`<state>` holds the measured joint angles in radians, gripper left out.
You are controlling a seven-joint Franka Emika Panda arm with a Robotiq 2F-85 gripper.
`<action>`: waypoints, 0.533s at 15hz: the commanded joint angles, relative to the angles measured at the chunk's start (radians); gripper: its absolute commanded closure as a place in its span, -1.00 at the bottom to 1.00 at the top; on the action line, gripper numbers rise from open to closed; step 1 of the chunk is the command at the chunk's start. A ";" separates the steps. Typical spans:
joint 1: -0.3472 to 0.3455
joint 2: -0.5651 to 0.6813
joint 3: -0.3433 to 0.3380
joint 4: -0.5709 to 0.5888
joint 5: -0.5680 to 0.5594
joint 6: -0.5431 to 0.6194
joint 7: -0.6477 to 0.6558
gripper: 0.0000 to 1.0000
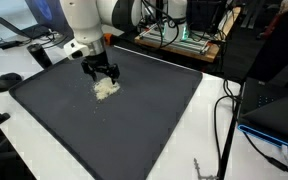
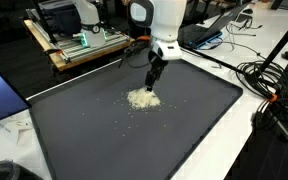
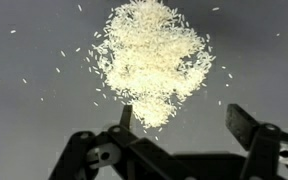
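Right now my gripper [image 1: 104, 72] hangs just over the pile of rice [image 1: 106, 89] with its jaws spread wide and nothing between them. The pile sits on the dark mat [image 1: 134, 130] that covers most of the surface [image 1: 212, 120], nearer the mat's edge on my base's side than the opposite edge, and well away from every corner. I judge the step in hand to be work on the pile itself, with the jaws poised over it rather than gripping. Any pinch from here would call for a shift over the heap and a descent into the rice, then a gentle close, because loose grains slip out easily. The wrist view shows what the others cannot. There the pile of rice [image 3: 152, 62] breaks up into single grains, with stray grains [image 3: 84, 55] scattered over the mat [image 3: 24, 120] around it. One fingertip [image 3: 126, 116] stands at the heap's edge while the other is off over bare mat, so my gripper [image 3: 180, 120] is not centred on it. Both exterior views give what the wrist lacks, which is how low I am. My gripper [image 2: 154, 80] is close above the pile of rice [image 2: 143, 98], though I cannot tell whether it touches. They also show most of the mat [image 2: 134, 140], the surface [image 2: 234, 150] and the cables [image 2: 269, 85] beyond it.
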<state>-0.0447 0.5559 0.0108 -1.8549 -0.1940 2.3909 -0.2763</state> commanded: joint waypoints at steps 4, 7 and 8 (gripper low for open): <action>0.182 -0.023 -0.066 0.110 -0.200 -0.247 0.230 -1.00; 0.231 0.028 -0.068 0.217 -0.265 -0.404 0.286 -1.00; 0.241 0.049 -0.064 0.255 -0.280 -0.451 0.291 -1.00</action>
<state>0.1564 0.5318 -0.0396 -1.7243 -0.4113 2.0698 -0.0296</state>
